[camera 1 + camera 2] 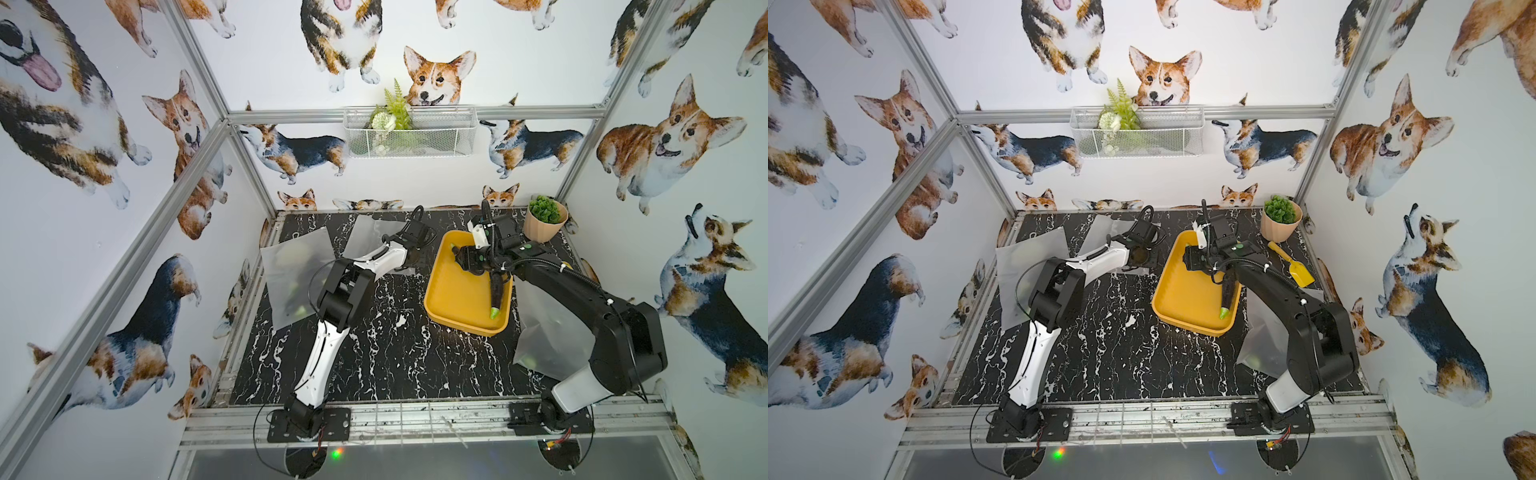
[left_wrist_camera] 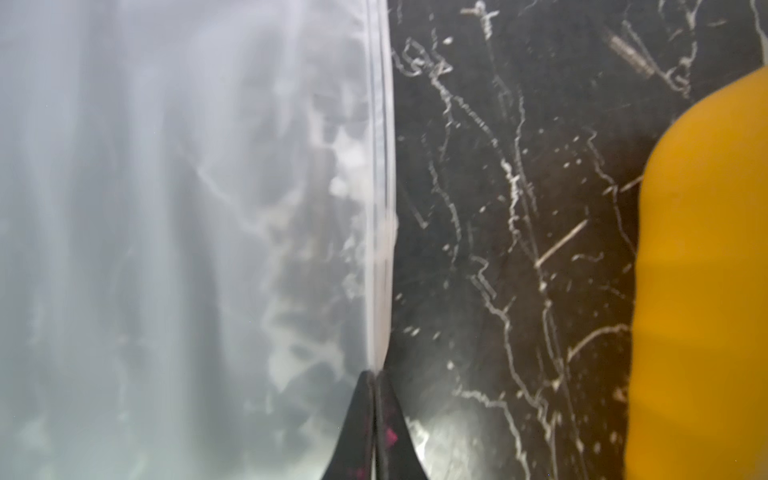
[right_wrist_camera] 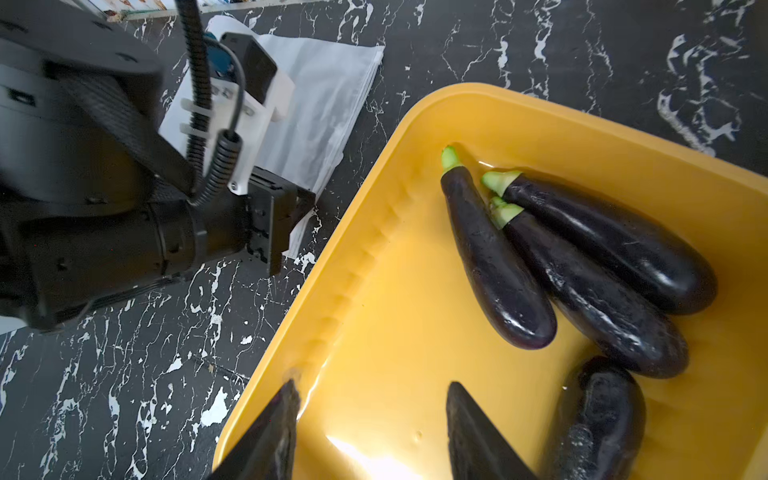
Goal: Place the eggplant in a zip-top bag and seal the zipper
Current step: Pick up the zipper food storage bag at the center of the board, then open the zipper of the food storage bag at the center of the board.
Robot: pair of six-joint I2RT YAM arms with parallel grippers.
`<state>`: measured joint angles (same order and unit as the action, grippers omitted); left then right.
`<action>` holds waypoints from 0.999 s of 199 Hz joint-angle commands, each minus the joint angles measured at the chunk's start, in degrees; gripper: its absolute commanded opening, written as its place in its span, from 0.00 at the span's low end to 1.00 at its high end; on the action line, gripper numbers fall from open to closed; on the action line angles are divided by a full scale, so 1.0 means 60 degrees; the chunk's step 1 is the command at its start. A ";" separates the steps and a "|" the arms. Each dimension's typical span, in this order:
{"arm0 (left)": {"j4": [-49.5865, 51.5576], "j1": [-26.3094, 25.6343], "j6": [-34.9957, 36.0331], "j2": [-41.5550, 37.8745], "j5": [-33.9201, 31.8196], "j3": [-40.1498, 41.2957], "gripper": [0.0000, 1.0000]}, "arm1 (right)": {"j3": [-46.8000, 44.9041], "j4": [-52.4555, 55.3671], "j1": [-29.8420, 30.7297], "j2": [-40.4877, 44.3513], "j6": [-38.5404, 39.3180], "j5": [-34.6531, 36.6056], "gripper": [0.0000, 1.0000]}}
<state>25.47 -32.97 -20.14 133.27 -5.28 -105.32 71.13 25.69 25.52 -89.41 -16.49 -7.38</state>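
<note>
The left gripper (image 2: 376, 386) is pinched tight on the zipper edge of a frosted zip-top bag (image 2: 166, 249). The bag lies flat on the marble table (image 2: 519, 208) and stretches away ahead of the fingertips. The right gripper (image 3: 374, 419) hangs over the yellow tray (image 3: 374, 291) with its jaws spread apart and holding nothing. Four eggplants (image 3: 494, 257) lie in that tray. Three are side by side ahead of its fingertips, green stems pointing away from it, and the fourth eggplant (image 3: 598, 415) lies just beside one finger.
</note>
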 commanded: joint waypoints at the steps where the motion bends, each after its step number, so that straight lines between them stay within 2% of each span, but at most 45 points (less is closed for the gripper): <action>1: -0.0184 0.0194 0.0031 -0.0783 0.0566 0.0232 0.00 | -0.0087 -0.0234 0.0049 -0.0073 -0.0165 -0.0313 0.58; 55: -0.0429 0.0427 0.0186 -0.3832 0.2217 0.1939 0.00 | 0.0411 -0.0957 0.0330 -0.0225 -0.0857 -0.1217 0.58; 85: -0.1701 0.0399 -0.0827 -0.6152 0.3348 0.4453 0.00 | 0.0519 -0.2007 0.0397 0.0121 -0.1918 -0.2036 0.54; 110: -0.2700 0.0398 -0.1726 -0.8012 0.3609 0.6633 0.00 | -0.0160 -0.2683 0.0392 0.0467 -0.2597 -0.2555 0.41; 122: -0.3423 0.0382 -0.2314 -0.8695 0.3920 0.7632 0.00 | -0.0803 -0.3212 0.0445 0.0628 -0.2940 -0.2770 0.38; 142: -0.4173 0.0206 -0.2932 -0.9590 0.4204 0.8801 0.00 | -0.1549 -0.4177 0.1007 0.0750 -0.3482 -0.3060 0.36; 160: -0.4257 0.0094 -0.3089 -1.0257 0.4188 0.9741 0.00 | -0.1888 -0.4691 0.1718 0.0948 -0.3681 -0.2774 0.40; 199: -0.4410 0.0062 -0.3221 -1.1172 0.4361 1.0731 0.00 | -0.2798 -0.6422 0.1841 0.0954 -0.4614 -0.2773 0.33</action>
<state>2.61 -32.36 -37.23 68.55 19.31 -43.27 56.45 -2.26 36.36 -83.11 -38.50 -24.01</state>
